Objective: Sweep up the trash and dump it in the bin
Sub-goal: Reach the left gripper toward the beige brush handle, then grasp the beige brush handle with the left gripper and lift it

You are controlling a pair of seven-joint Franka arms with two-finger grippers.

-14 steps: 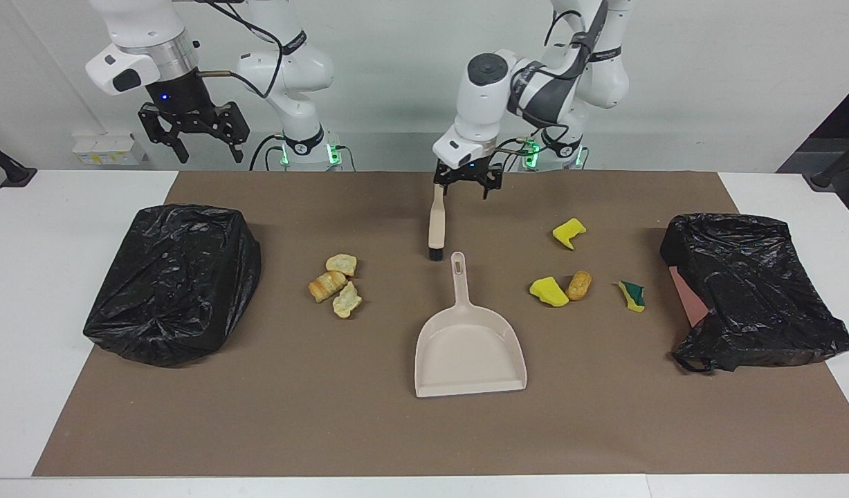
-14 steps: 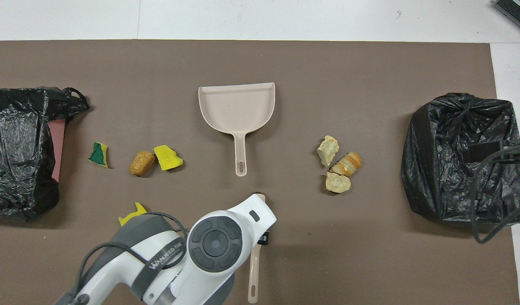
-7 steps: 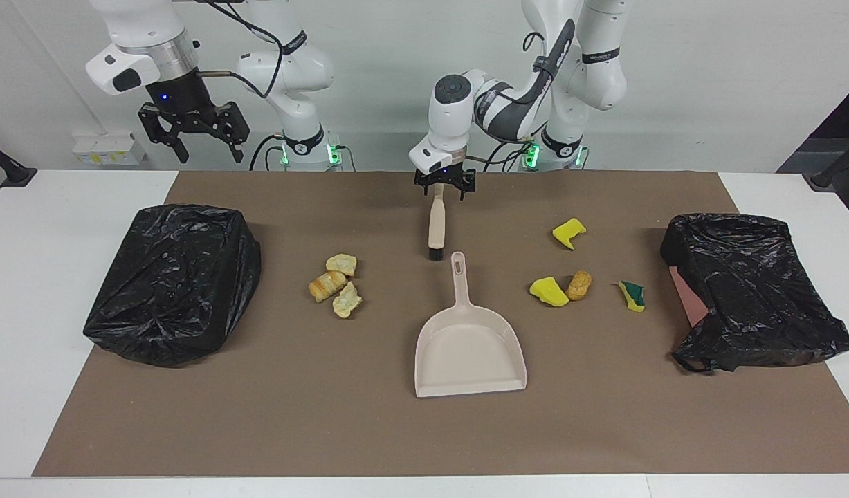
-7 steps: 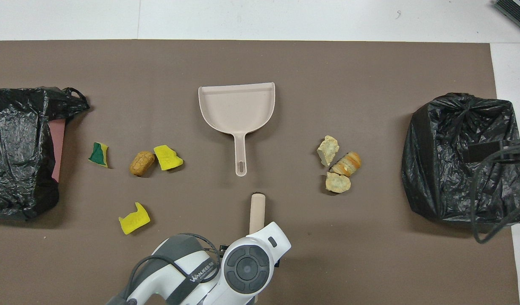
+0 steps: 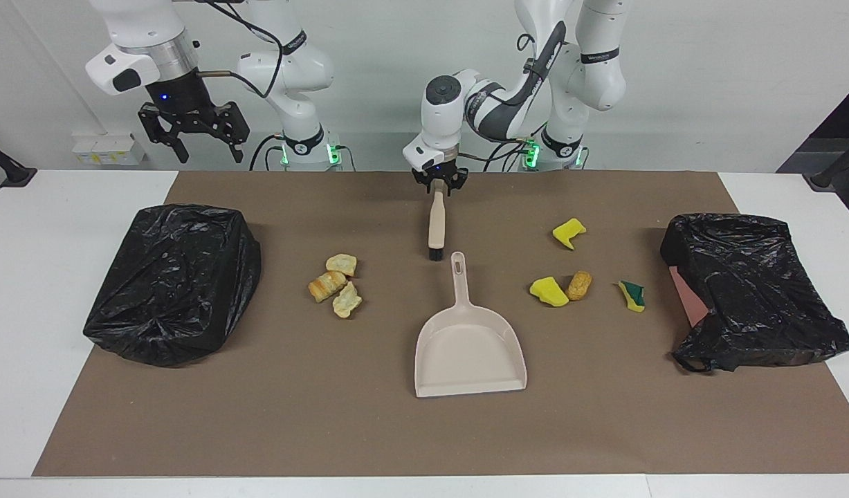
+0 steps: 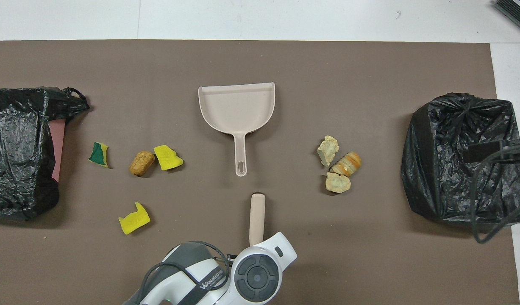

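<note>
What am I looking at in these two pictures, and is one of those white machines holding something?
Two white robot arms work at a table under a brown mat. One picture faces them; the other looks down from above them. The left gripper is closing on the handle end of a beige brush with black bristles, which lies on the mat. The right gripper waits open in the air. A beige plastic dustpan lies in the middle, with sponge and bread-like scraps on either side. A black bag-lined bin sits at each end.
</note>
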